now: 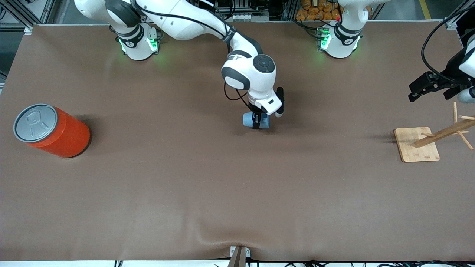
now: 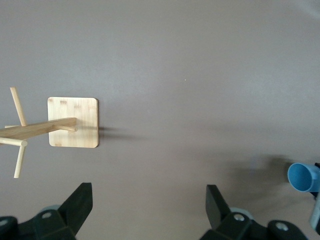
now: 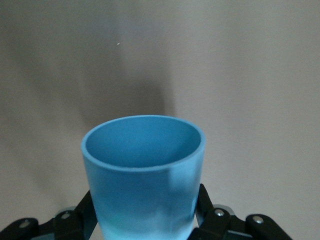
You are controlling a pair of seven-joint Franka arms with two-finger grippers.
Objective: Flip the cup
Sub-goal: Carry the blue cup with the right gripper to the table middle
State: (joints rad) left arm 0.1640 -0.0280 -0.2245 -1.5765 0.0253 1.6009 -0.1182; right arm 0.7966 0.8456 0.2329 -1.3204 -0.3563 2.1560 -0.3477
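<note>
A large orange can with a grey lid stands near the right arm's end of the brown desk, well apart from everything else. A wooden peg rack on a square base sits toward the left arm's end. Nothing lies close around the middle of the desk.

The right tool is over the middle of the desk, clenched on the light-blue cup, its 2 fingers pressed against the cup's sides. The cup lies roughly sideways in the grip, its open mouth facing toward the left arm's end.

The left tool waits over the desk near the peg rack, fingers spread wide, grasping nothing.
</note>
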